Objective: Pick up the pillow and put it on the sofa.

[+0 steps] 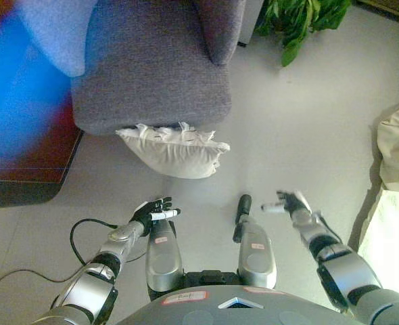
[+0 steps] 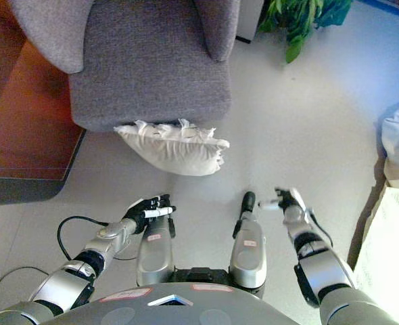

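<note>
Nearest me, left hand and right hand hover over bare floor, fingers loosely spread, holding nothing. Beyond them the white fringed pillow lies on the floor, its far edge leaning against the grey sofa's front. The sofa's top and the houseplant are cut off.

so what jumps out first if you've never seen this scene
A white pillow with frilled edges lies on the floor against the front of the grey sofa at upper centre. Below it, the left hand and right hand hover open over the floor, neither touching it.
</note>
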Available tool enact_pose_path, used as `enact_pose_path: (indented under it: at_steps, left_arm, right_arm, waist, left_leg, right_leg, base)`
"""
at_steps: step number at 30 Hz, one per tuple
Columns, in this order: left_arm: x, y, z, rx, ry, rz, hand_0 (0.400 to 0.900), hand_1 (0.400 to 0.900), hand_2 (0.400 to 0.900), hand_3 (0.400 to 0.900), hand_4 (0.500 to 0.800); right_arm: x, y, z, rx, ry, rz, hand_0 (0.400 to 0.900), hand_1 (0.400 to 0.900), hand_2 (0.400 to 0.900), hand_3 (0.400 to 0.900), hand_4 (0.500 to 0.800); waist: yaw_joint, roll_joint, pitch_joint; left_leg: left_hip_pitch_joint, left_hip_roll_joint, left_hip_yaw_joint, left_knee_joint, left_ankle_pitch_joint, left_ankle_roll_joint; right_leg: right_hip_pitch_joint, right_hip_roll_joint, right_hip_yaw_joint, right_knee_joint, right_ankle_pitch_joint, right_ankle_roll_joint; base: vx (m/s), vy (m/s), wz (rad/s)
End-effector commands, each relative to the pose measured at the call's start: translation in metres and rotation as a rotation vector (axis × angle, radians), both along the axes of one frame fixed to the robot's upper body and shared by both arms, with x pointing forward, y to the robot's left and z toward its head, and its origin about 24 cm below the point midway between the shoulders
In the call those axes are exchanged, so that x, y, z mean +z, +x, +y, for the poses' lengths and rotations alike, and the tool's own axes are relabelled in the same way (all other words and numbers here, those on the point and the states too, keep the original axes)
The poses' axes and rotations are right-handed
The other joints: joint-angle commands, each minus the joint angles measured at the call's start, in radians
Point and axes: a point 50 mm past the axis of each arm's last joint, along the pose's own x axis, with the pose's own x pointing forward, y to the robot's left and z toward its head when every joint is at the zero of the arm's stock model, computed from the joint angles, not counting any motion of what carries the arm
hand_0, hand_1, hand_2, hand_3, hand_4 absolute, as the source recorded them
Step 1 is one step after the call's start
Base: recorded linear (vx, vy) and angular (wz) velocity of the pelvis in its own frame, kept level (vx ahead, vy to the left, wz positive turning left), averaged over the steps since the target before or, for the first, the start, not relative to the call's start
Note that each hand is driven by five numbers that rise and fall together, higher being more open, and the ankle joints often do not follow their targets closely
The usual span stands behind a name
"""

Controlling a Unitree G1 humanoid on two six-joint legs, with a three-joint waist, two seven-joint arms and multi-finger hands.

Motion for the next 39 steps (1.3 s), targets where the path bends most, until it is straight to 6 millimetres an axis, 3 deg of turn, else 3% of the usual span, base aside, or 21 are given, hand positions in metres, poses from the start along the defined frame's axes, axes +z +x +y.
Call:
enact_pose_path:
  at_steps: [1,6,14,21,33,39]
  left_arm:
    - [0.015,0.015,0.013,-0.026,-0.007,-0.082,0.900,0.900,0.900,0.900,0.800]
    - [0.018,0.014,0.009,-0.046,-0.041,-0.113,0.900,0.900,0.900,0.900,0.800]
    - [0.022,0.018,-0.014,-0.065,-0.141,-0.176,0.900,0.900,0.900,0.900,0.800]
    - [0.022,0.011,-0.027,-0.056,-0.218,-0.206,0.900,0.900,0.900,0.900,0.800]
    - [0.030,0.013,-0.046,-0.016,-0.342,-0.264,0.900,0.900,0.900,0.900,0.800]
    - [0.034,0.010,-0.052,0.000,-0.408,-0.288,0.900,0.900,0.900,0.900,0.800]
  right_arm:
    - [0.055,0.038,-0.037,-0.080,-0.055,-0.145,0.900,0.900,0.900,0.900,0.800]
    - [0.105,0.064,-0.058,-0.064,-0.068,-0.220,0.900,0.900,0.900,0.900,0.800]
    - [0.172,0.097,-0.059,-0.022,-0.079,-0.307,0.900,0.900,0.900,0.900,0.800]
    - [0.197,0.111,-0.049,0.032,-0.083,-0.360,0.900,0.900,0.900,0.900,0.800]
    - [0.227,0.123,-0.038,0.087,-0.120,-0.412,0.900,0.900,0.900,0.900,0.800]
    - [0.256,0.130,-0.035,0.097,-0.112,-0.491,0.900,0.900,0.900,0.900,0.800]
  waist:
    - [0.072,0.000,0.038]
    - [0.105,0.052,0.092]
    - [0.125,0.132,0.149]
    - [0.139,0.185,0.149]
    - [0.154,0.223,0.149]
    - [0.167,0.253,0.149]
  left_leg:
    - [-0.020,-0.001,-0.035,-0.042,0.036,0.024]
    - [-0.048,-0.039,-0.084,-0.077,0.071,0.031]
    - [-0.128,-0.090,-0.098,-0.040,0.072,0.041]
    - [-0.216,-0.117,-0.088,-0.043,0.096,0.053]
    - [-0.297,-0.144,-0.078,-0.050,0.115,0.065]
    - [-0.358,-0.163,-0.078,-0.057,0.128,0.069]
  right_leg:
    - [-0.058,-0.156,0.059,0.024,0.045,0.089]
    - [-0.120,-0.174,0.066,0.150,-0.024,0.082]
    - [-0.222,-0.185,0.102,0.245,-0.078,0.072]
    - [-0.310,-0.172,0.117,0.275,-0.095,0.062]
    - [-0.389,-0.165,0.122,0.257,-0.073,0.058]
    - [-0.453,-0.168,0.126,0.261,-0.066,0.059]
  base:
    - [-0.03,0.012,0.24]
    - [0.04,0.023,0.27]
    - [0.02,0.093,0.11]
    - [0.00,0.116,-0.01]
    - [-0.01,0.081,0.00]
    - [-0.01,0.071,0.08]
